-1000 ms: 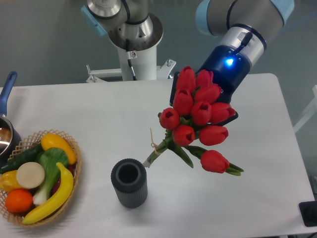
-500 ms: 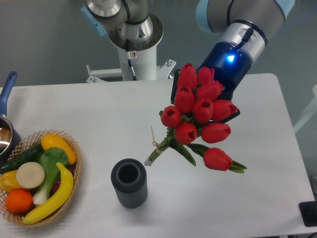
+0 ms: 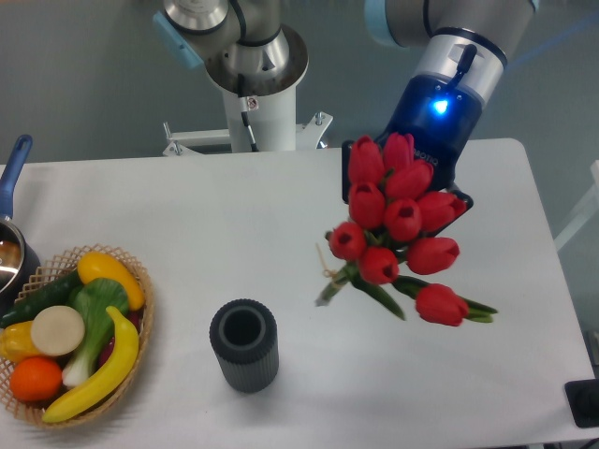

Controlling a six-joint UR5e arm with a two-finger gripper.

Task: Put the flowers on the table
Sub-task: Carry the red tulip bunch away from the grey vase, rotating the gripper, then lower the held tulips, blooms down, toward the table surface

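The flowers (image 3: 401,224), a bunch of red tulips with green stems tied with tan string, hang in the air over the right half of the white table (image 3: 187,224). The stem ends (image 3: 329,292) point down to the left, well above the tabletop. My gripper (image 3: 412,192) is behind the tulip heads, so its fingers are hidden; the bunch is held up by it. The blue-lit wrist (image 3: 435,103) rises above the bunch.
A dark grey ribbed vase (image 3: 243,344) stands upright at the front, left of the stems. A wicker basket (image 3: 70,332) of fruit and vegetables sits at the left edge. A pot with a blue handle (image 3: 13,178) is at the far left. The robot base (image 3: 251,84) is at the back.
The gripper has carried the flowers to the right and slightly down, away from the vase. Nothing else has moved.
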